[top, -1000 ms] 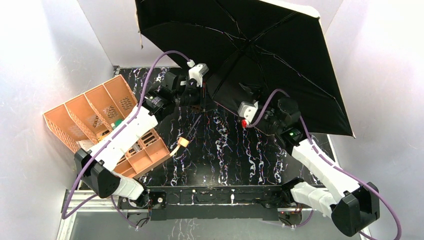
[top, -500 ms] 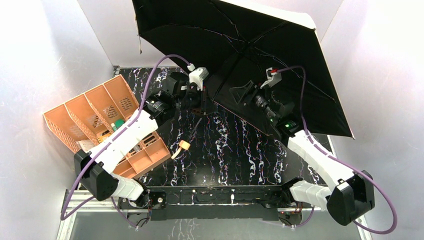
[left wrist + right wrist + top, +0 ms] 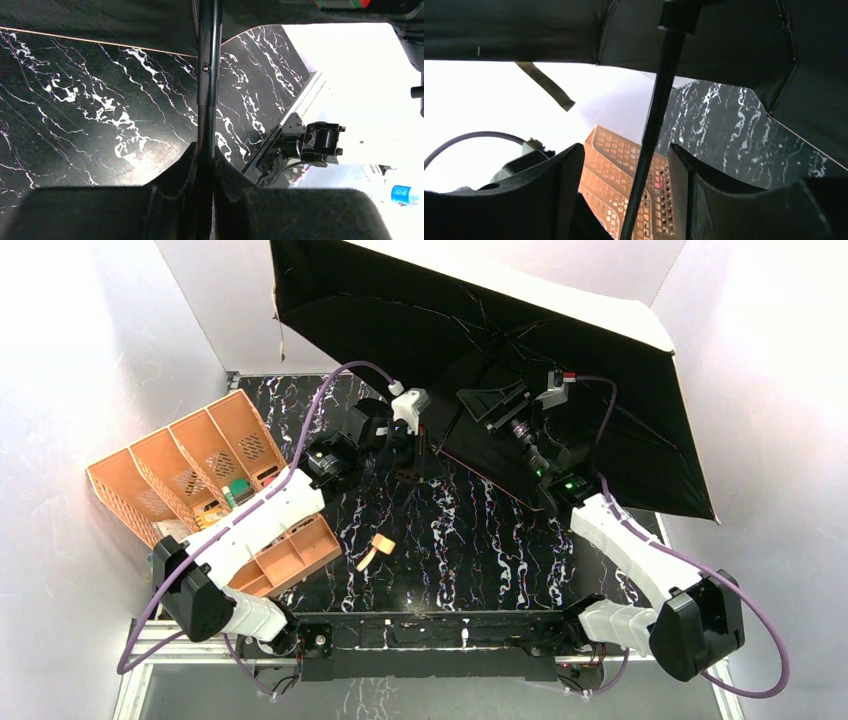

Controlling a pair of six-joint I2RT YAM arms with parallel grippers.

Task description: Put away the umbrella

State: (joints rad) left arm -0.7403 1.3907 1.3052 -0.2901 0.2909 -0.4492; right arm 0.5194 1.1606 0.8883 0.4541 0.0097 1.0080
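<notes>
From above, the open umbrella (image 3: 480, 330) tilts over the 12-to-2 o'clock side of the table (image 3: 480, 540). Its canopy is matte black inside, with thin ribs and a tan rim, and its small tan handle (image 3: 383, 543) shows over the white-veined black marble near the middle. The left gripper (image 3: 408, 462) is at the canopy's 8 o'clock edge, and the right gripper (image 3: 480, 405) is under the canopy. An orange latticed plastic organizer (image 3: 200, 455) sits at 9 o'clock. In the left wrist view, the left gripper (image 3: 205, 155) is clamped on the umbrella's smooth black tubular shaft (image 3: 207, 75), which runs toward 12 o'clock over the glossy table (image 3: 100, 100). In the right wrist view, the right gripper (image 3: 624, 150) stands apart, its blocky black fingers (image 3: 564, 170) straddling the shaft (image 3: 656, 110) without touching it. A flat strap (image 3: 546, 85) dangles at 10 o'clock, with the organizer (image 3: 606, 160) behind.
</notes>
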